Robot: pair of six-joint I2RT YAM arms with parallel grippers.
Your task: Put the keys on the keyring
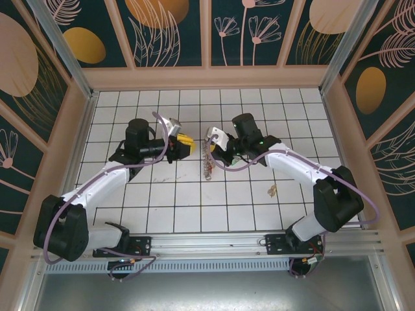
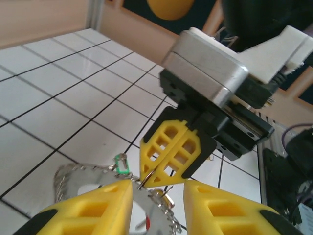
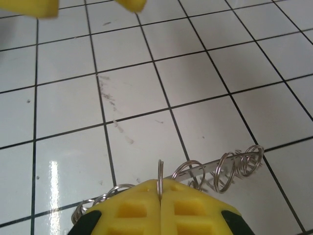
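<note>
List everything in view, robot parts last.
keyring: one, silvery, held by the right gripper over mid-table
green-headed key: one, green head, among the keyring's loops
small brass item: one, brass-coloured, lying on a tile right of centre; probably a key, too small to tell
tiled table: one, white with dark grout
wall panels: several, dark teal with floral print, around the table
left arm, right arm: two, white and black, bases at the near edge
left gripper: one, yellow fingers, apart, left of the keyring
right gripper: one, yellow fingers, shut on the keyring's rim
</note>
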